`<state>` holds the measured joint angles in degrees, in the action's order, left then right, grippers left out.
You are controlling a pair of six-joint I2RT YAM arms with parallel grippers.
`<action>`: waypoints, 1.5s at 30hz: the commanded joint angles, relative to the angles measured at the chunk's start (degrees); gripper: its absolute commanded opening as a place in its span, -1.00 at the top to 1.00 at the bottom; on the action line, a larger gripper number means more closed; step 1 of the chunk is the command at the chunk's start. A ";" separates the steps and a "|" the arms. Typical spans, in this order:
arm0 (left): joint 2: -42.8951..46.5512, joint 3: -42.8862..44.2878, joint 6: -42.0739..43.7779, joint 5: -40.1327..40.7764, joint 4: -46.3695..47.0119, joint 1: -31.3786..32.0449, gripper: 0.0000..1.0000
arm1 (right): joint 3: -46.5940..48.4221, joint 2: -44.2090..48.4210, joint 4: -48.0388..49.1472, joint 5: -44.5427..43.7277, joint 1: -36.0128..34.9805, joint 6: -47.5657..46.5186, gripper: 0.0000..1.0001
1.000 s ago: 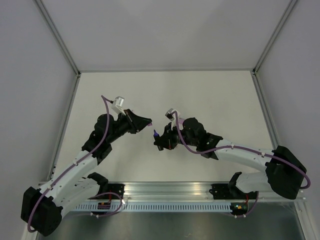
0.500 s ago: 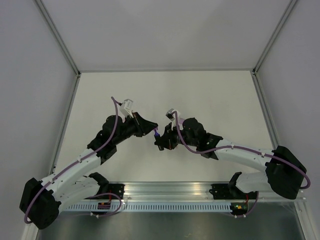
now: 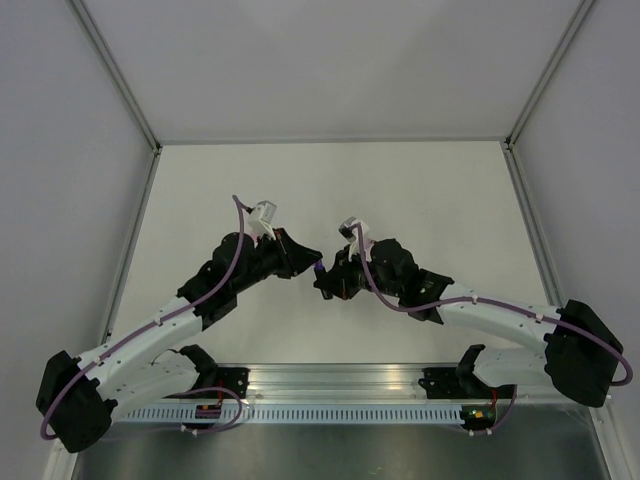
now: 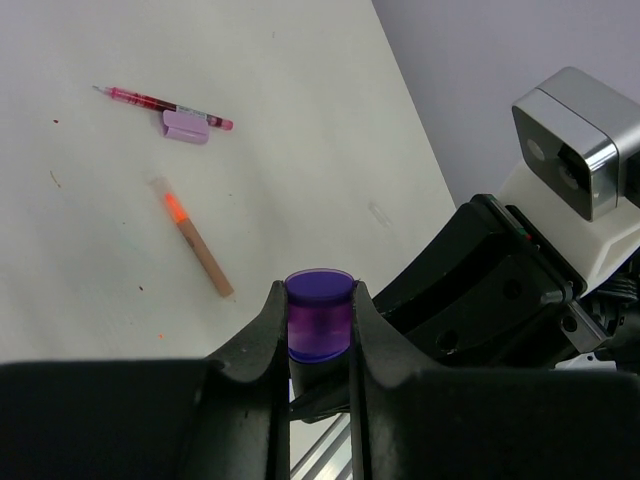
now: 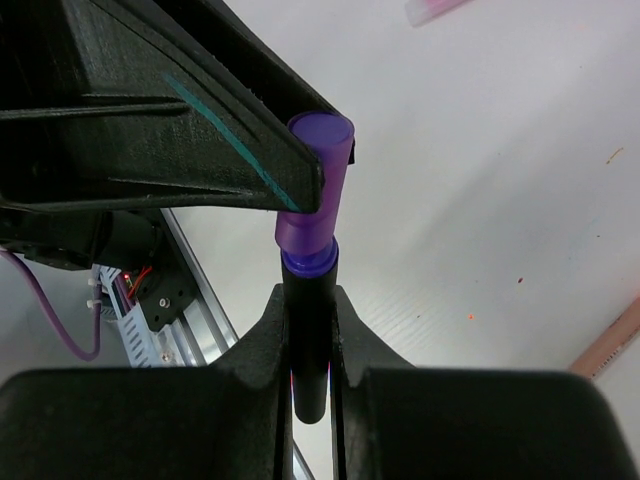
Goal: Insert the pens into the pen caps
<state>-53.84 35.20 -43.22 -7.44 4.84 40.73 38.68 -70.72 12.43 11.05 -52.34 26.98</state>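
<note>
My left gripper is shut on a purple pen cap. My right gripper is shut on the black pen with a purple collar. The purple pen cap sits over that pen's end, with the left fingers pressing it from the upper left. In the top view the two grippers meet tip to tip above the table's middle, at the cap. A pink pen lies on the table beside a pale pink cap. An orange pen lies nearer.
An aluminium rail runs along the near table edge between the arm bases. Grey walls with metal posts close in the white table on three sides. Small orange ink specks mark the surface.
My left arm has swung right and closed the gap to the right gripper, bringing the purple cap onto the pen's end. The right arm has shifted only slightly.
</note>
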 commanded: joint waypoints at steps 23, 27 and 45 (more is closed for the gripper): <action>5.06 -3.39 1.56 -12.95 1.67 1.28 -0.31 | -0.53 5.50 1.72 -4.64 0.48 -2.11 1.00; 7.17 -1.46 3.49 -10.84 -1.32 1.19 -0.49 | -0.53 6.03 1.90 -2.18 0.48 -2.20 1.00; 10.78 1.81 6.84 -16.72 4.63 1.19 -0.35 | -4.22 14.12 12.09 16.28 0.48 -0.79 1.00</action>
<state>-43.81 36.84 -38.41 -18.63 2.28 41.87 34.87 -57.58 19.79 23.62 -51.79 25.80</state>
